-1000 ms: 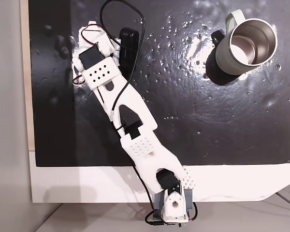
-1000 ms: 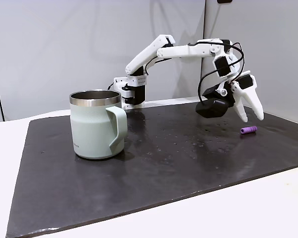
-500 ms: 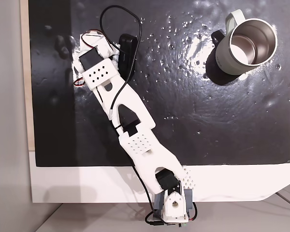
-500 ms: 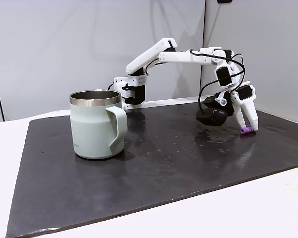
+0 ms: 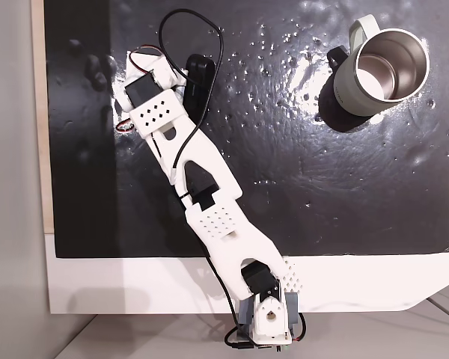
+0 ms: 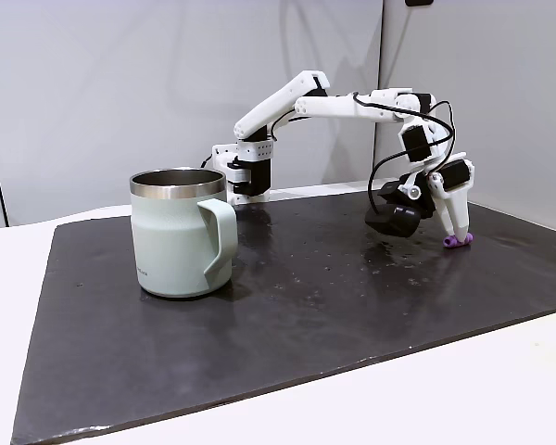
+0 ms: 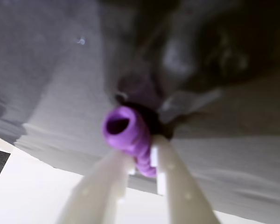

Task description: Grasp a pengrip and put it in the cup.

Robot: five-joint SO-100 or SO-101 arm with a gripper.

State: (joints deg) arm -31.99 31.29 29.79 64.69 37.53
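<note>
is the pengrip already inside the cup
No, in a fixed view the purple pengrip lies on the black mat at the gripper tip, far from the cup.

No writing, brand, number or sign can be read in any of the views. The cup (image 6: 179,232) carries a tiny dark mark low on its pale wall in a fixed view, too small to make out as letters. The white arm segments (image 5: 209,179) show only grids of holes, not characters.
</note>
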